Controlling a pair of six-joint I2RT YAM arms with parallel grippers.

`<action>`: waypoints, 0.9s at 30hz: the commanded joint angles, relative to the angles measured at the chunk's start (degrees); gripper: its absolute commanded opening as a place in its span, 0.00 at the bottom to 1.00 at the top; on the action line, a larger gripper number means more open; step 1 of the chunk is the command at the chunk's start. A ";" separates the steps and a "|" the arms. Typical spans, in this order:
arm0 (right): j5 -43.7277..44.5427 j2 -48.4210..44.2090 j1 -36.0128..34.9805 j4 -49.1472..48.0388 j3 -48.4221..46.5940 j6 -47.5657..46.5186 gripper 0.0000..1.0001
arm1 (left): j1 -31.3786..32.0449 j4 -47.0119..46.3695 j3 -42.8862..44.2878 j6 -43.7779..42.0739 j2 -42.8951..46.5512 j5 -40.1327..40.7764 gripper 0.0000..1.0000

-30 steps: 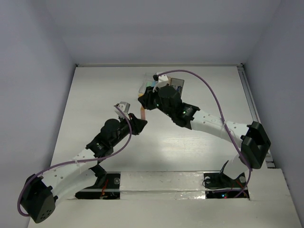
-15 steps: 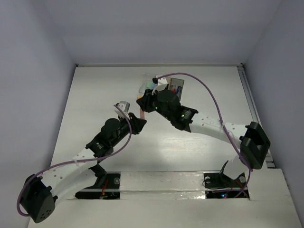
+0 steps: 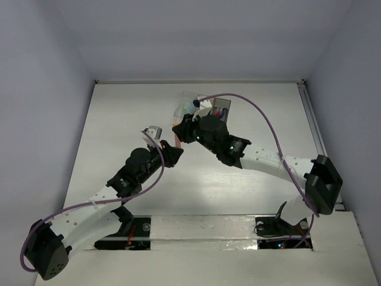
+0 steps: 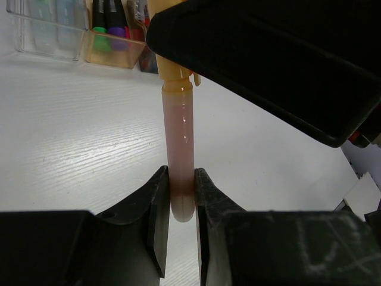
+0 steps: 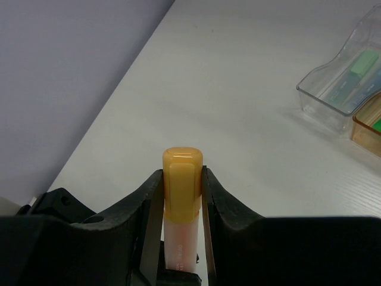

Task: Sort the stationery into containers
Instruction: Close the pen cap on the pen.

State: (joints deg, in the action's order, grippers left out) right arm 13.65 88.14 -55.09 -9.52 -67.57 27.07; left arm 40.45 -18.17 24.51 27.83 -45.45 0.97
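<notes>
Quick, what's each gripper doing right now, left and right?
Left gripper: shut on the orange marker, at its barrel end.
Right gripper: shut on the same marker's cap end.

At the bottom centre of my frame, the right gripper (image 5: 182,186) pinches an orange-capped marker (image 5: 182,164) between both fingers, with its pale pink barrel below the cap. The white table (image 5: 238,89) spreads behind. At the right edge I see the clear container (image 5: 324,98) holding green and light-blue pieces, and the tan-orange container (image 5: 364,123) just beside it.
</notes>
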 commanded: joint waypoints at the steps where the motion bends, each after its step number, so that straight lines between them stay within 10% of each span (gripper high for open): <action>1: -1.69 -1.39 -1.16 -1.29 1.30 0.79 0.00 | -0.02 -4.06 3.79 -1.20 0.89 1.75 0.00; 27: -13.21 -3.41 -3.97 -4.81 16.06 8.08 0.00 | -0.02 -1.25 14.68 -4.01 1.15 5.70 0.00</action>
State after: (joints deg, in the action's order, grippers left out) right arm 9.85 84.38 -55.46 -22.74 -55.94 33.69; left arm 41.32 -5.43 31.29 25.91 -45.63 0.12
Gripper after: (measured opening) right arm 0.336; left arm 0.143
